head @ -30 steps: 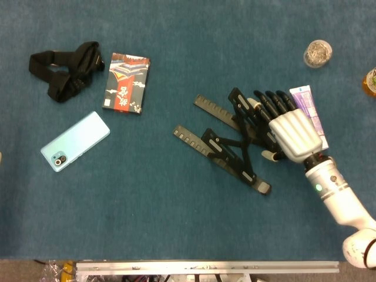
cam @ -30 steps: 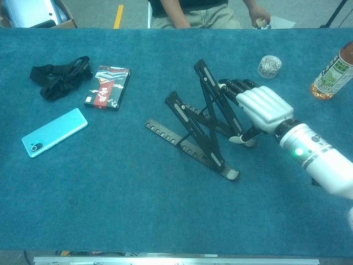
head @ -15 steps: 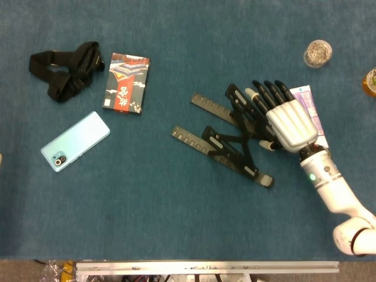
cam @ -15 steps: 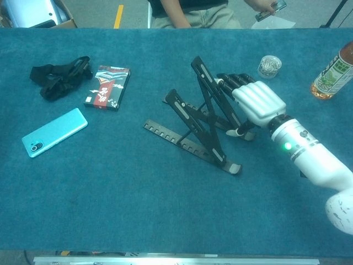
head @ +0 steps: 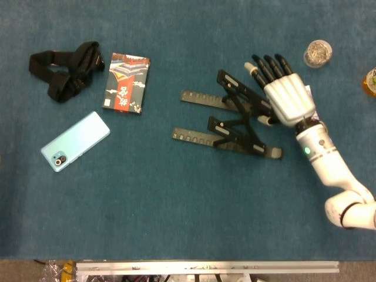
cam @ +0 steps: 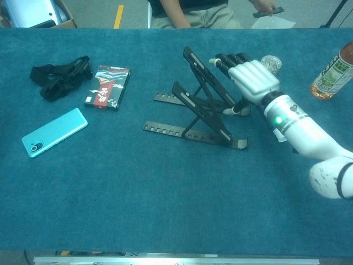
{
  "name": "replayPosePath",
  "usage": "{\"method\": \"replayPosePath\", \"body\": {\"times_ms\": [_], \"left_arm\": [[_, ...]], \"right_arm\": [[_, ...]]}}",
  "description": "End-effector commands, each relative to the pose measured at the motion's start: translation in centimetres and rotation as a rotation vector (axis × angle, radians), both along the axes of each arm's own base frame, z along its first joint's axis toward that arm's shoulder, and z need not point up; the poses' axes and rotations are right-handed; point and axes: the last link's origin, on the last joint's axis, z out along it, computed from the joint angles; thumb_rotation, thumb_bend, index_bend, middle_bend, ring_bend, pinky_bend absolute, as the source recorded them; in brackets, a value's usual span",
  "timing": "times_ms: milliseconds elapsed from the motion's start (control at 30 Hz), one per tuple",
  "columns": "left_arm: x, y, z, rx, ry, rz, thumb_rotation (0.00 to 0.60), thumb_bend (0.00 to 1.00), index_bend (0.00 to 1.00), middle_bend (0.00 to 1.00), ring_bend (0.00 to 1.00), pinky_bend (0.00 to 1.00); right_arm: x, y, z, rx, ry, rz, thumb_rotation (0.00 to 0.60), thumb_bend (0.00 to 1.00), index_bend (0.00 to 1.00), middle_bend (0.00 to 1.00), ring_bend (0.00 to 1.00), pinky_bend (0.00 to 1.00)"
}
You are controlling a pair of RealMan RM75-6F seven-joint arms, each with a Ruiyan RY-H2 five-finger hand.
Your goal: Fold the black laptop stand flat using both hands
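A: Where's the right hand?
B: At the stand's right side, palm down, dark fingers stretched flat and close together beside the raised upper bars, thumb tucked beneath by the frame. Whether it actually grips a bar, I can't tell.

A: And the stand?
B: Mid-table, unfolded, its two notched rails flat on the blue cloth.

A: The left hand?
B: Out of sight in both views.

A: What's nearby?
B: A phone, booklet and strap well to the left; a jar and bottle to the right.
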Motion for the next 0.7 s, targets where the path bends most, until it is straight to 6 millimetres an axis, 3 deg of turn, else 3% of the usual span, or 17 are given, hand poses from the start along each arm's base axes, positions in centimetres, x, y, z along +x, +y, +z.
{"method": "replayPosePath", "body": {"times_ms": [33,200,367,700], "left_arm": [[0.0,0.0,0.0,0.001,0.001,0.0,0.6,0.28,0.0,0.0,0.0,0.0],[0.0,-0.2,0.2,0.004,0.003,0.002,0.6,0.28,0.0,0.0,0.0,0.0],[0.0,-0.2,0.2,0.001,0.003,0.003,0.6,0.28,0.0,0.0,0.0,0.0],[0.4,-0.1,0.0,-0.004,0.002,-0.009,0.6,0.28,0.0,0.0,0.0,0.0]], "right_arm": [[0.3,-0.8,0.0,-0.003,-0.009,-0.015,0.535,0.01,0.0,0.0,0.0,0.07],[0.4,-0.5,0.7,0.042,-0.039,-0.023,0.537,0.02,0.0,0.0,0.0,0.07],[0.9,1.1,2.6,0.093,-0.087,-0.01,0.537,0.02,0.0,0.0,0.0,0.07],[4.3,4.2,7.0,0.181,-0.263,0.053,0.536,0.02,0.0,0.0,0.0,0.07]]}}
